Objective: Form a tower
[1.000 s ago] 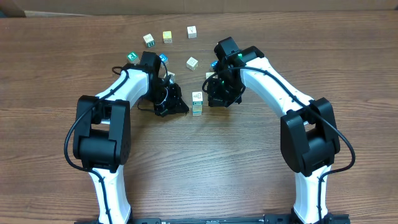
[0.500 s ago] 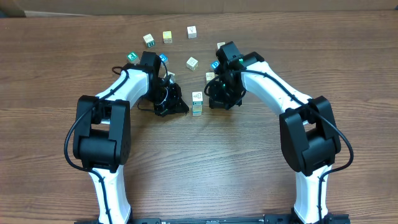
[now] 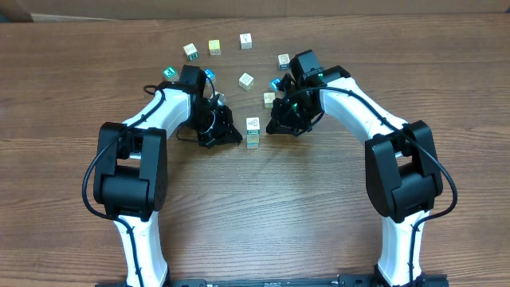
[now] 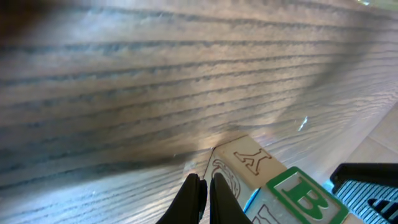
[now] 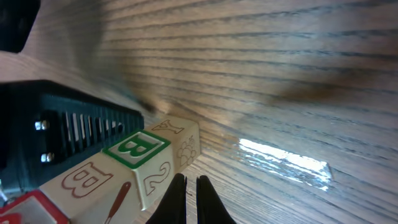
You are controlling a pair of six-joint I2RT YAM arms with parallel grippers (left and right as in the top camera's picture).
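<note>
The tower point(image 3: 253, 132) is standing on the wooden table point(image 3: 311, 231), in the gap between the tips of the two arms. It is a narrow stack one cube wide, its top face showing pale with a small printed mark. The left gripper point(image 3: 236, 136) is sitting low at the tower's left side with its jaws pressed together on nothing. In the left wrist view its dark fingertips point(image 4: 194, 196) are pointing at the foot of the stack, just beside a cube face printed with an A, though whether they are touching it I cannot tell. The right gripper point(image 3: 272, 127) is hanging just beside the tower on the opposite side, its jaws likewise closed and empty. The right wrist view is showing the same A cube resting on the wood, with a green-framed B cube point(image 5: 135, 148) sitting next along the stack. Single loose cubes are lying scattered toward the far side of the table: three in a rough row — a pale cube point(image 3: 190, 51), a yellow cube point(image 3: 214, 47) and a white cube point(image 3: 246, 40) — and another one point(image 3: 246, 80) sitting alone between the arms. A green-topped cube point(image 3: 169, 72) is lying close against the left arm, and a blue-topped cube point(image 3: 276, 83) is lying close against the right.
</note>
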